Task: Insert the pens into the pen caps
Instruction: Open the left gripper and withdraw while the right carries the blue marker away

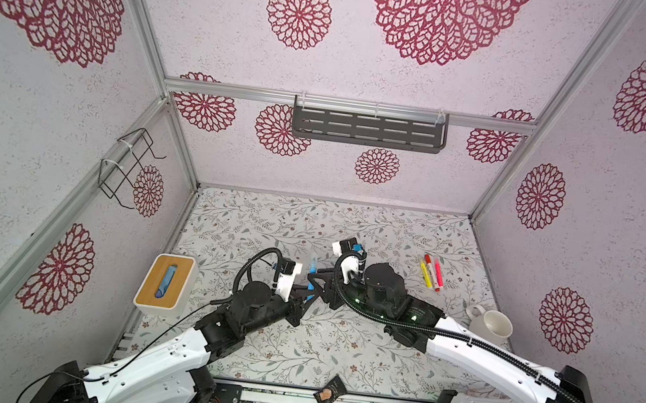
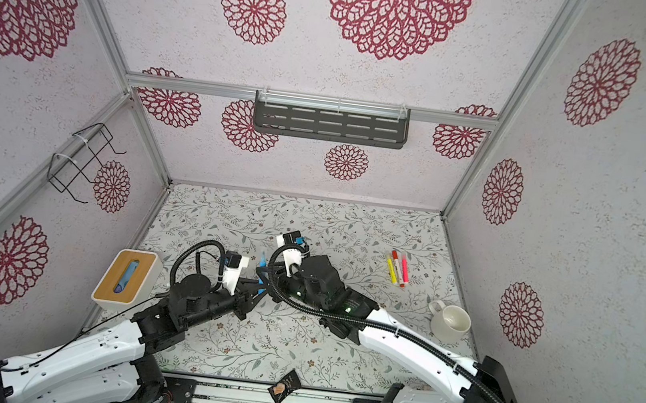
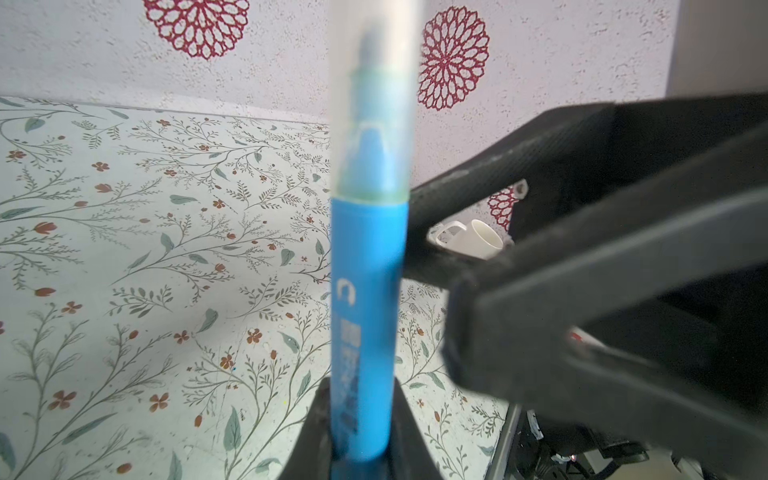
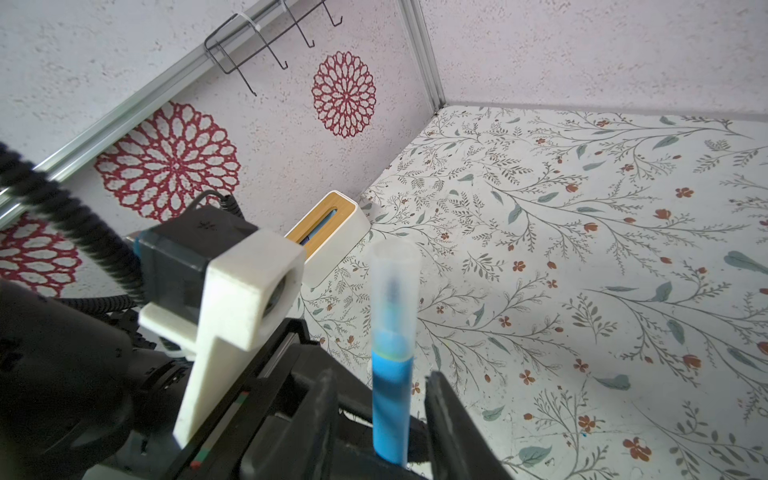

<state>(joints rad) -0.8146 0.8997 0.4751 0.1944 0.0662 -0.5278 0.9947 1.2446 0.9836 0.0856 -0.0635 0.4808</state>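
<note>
Right wrist: blue pen [image 4: 392,407] stands between parted right fingers [image 4: 442,419], left fingers [image 3: 316,432] clamping it.

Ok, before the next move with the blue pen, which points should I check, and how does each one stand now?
1. Left gripper shut on blue pen: ok.
2. Cap over the pen's tip, rim meeting the barrel: ok.
3. Right gripper open, jaws either side of the pen with gaps: ok.
4. Three other pens capped: cannot tell.
5. Mug apart from those pens: ok.
</note>
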